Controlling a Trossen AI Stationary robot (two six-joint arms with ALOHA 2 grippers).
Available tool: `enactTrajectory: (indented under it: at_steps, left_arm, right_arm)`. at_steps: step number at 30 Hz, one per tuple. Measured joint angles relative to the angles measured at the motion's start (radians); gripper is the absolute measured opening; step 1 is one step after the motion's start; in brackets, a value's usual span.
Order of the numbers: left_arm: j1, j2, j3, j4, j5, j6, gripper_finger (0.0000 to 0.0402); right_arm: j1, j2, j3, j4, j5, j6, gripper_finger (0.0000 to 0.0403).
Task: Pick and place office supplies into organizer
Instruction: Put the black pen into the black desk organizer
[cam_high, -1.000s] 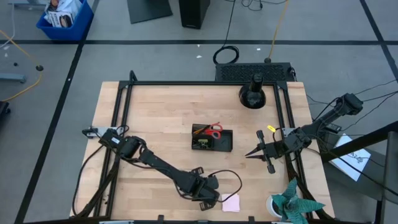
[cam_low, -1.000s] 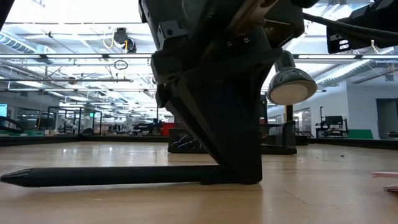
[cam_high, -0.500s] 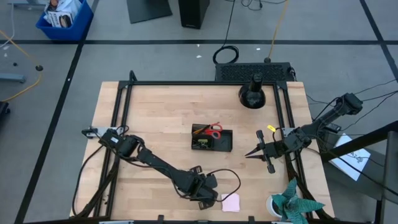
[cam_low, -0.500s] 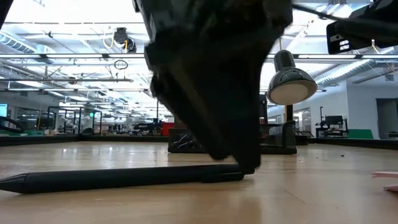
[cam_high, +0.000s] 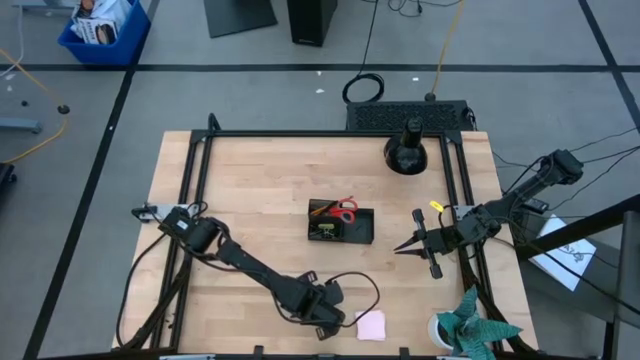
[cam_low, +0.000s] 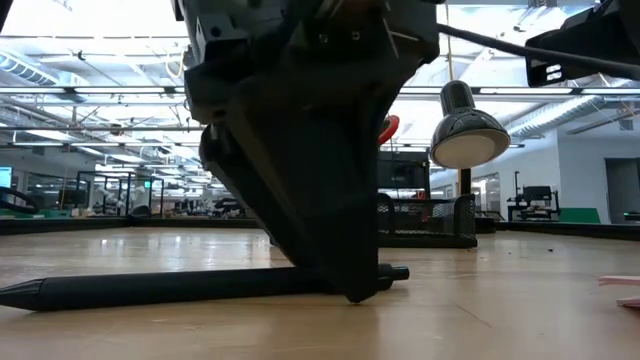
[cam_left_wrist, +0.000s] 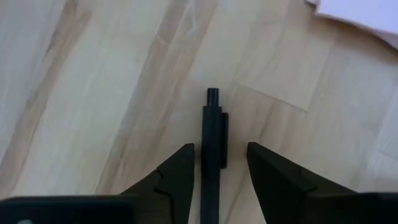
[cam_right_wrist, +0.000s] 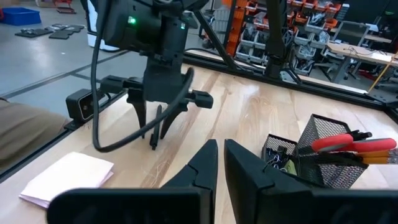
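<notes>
Left gripper (cam_left_wrist: 219, 169) straddles the black pen (cam_left_wrist: 212, 155), fingers parted, unclamped; pen's long axis runs straight forward between them. Right gripper (cam_high: 403, 245) waits closed, well apart.

Pale wood table (cam_high: 260, 190), smooth, faint grain, low sheen; matt black plastic pen (cam_left_wrist: 212, 162); black wire-mesh metal organizer (cam_right_wrist: 311, 163); glossy red plastic scissors (cam_right_wrist: 339, 142) handles; pink paper sticky-note pad (cam_high: 371, 325), matt; glossy domed lamp (cam_low: 468, 135)
</notes>
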Motion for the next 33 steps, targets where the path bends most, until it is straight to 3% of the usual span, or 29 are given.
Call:
enactTrajectory:
  at_steps: [7, 16, 25, 33]
  left_arm:
    - [-0.005, -0.004, -0.1, 0.094, -0.05, -0.045, 0.0112]
    - [-0.015, -0.003, -0.116, 0.148, -0.103, -0.06, 0.0015]
    - [-0.018, -0.002, -0.119, 0.257, -0.191, 0.096, 0.0036]
    - [-0.012, -0.029, -0.125, 0.313, -0.275, 0.255, 0.0022]
  right_arm:
    - [0.0, 0.0, 0.0, 0.007, 0.001, 0.0, 0.002]
    - [0.0, 0.0, 0.0, 0.009, 0.001, 0.0, 0.002]
    - [0.0, 0.0, 0.0, 0.01, 0.002, -0.003, 0.002]
    - [0.0, 0.0, 0.0, 0.013, 0.002, -0.003, 0.002]
